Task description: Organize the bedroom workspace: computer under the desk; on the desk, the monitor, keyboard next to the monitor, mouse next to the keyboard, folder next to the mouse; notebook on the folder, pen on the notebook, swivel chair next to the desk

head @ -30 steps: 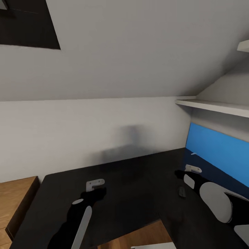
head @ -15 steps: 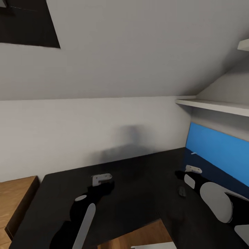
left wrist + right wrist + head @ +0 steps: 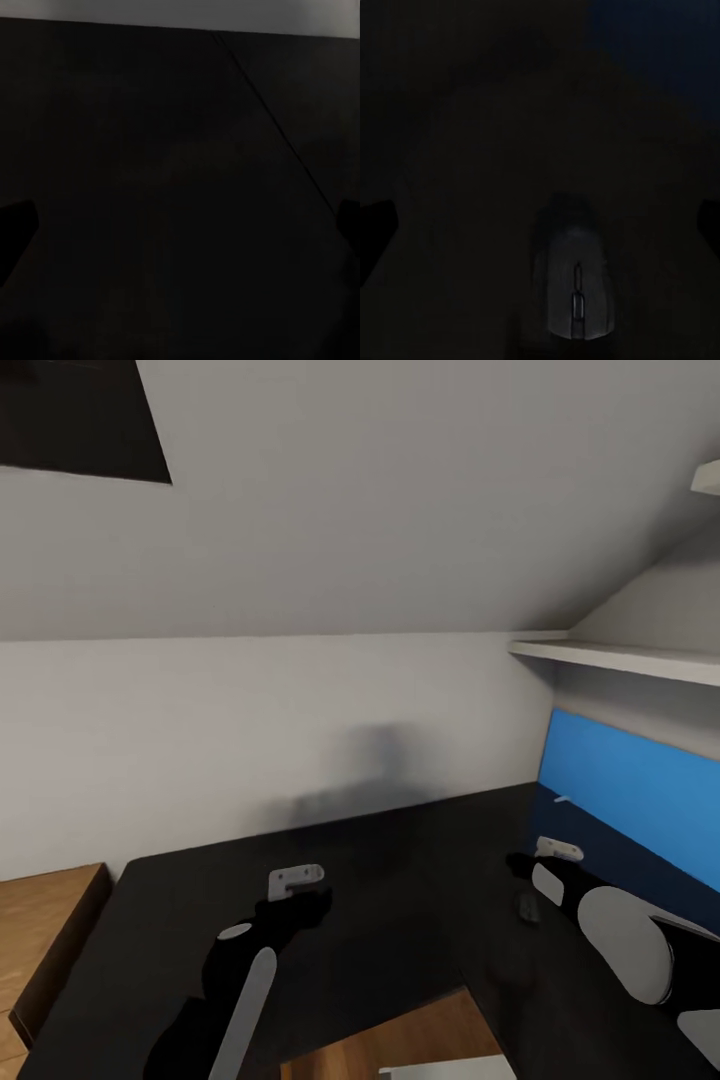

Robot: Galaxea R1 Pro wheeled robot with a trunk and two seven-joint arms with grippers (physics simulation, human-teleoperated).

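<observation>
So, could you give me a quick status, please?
Both grippers open over the desk, holding nothing. Mouse on desk under right gripper; left gripper apart. Nothing in the way.

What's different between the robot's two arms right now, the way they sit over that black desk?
The left gripper hangs over bare desk, while the right gripper sits just beyond the mouse. The left one is near the desk's middle; the right one is close to the blue panel. The right wrist view shows the mouse; the left wrist view shows plain desktop. Both hover low over the desk, holding nothing.
</observation>
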